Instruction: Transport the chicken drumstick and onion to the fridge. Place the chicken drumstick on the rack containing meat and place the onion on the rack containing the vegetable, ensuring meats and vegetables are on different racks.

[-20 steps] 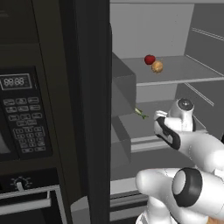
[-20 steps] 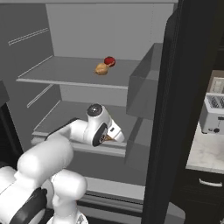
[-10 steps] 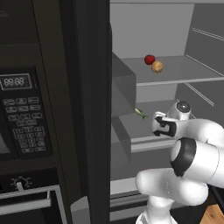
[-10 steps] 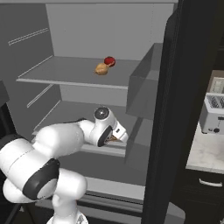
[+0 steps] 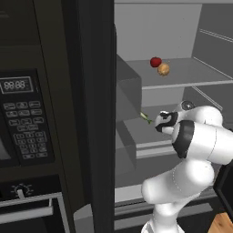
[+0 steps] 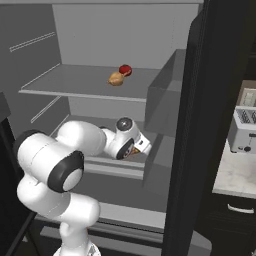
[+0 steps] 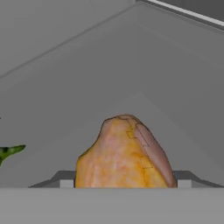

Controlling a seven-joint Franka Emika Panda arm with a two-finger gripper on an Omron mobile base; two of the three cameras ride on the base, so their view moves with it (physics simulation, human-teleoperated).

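The fridge (image 5: 182, 27) stands open. My gripper (image 6: 138, 149) reaches over its middle shelf (image 5: 145, 136), shut on the chicken drumstick (image 7: 124, 153), a golden-orange piece pointing into the fridge; in the right base view an orange tip of the drumstick (image 6: 135, 148) shows at the hand. My gripper (image 5: 159, 125) is also in the left base view, just right of a thin green vegetable (image 5: 145, 117) lying on the same shelf; that vegetable (image 7: 8, 152) also shows at the left edge of the hand view. On the upper shelf (image 6: 65, 85) the tan onion (image 6: 116, 78) lies next to a round red fruit (image 6: 125, 70).
A black wall oven with a keypad (image 5: 22, 132) stands left of the fridge. Grey door bins (image 5: 129, 91) flank the shelves on the left and bins (image 6: 162, 100) on the right. A toaster (image 6: 245, 130) sits on the counter at far right.
The arm's elbow has swung up and across in front of the fridge. The hand with the drumstick has moved slightly further in over the middle shelf.
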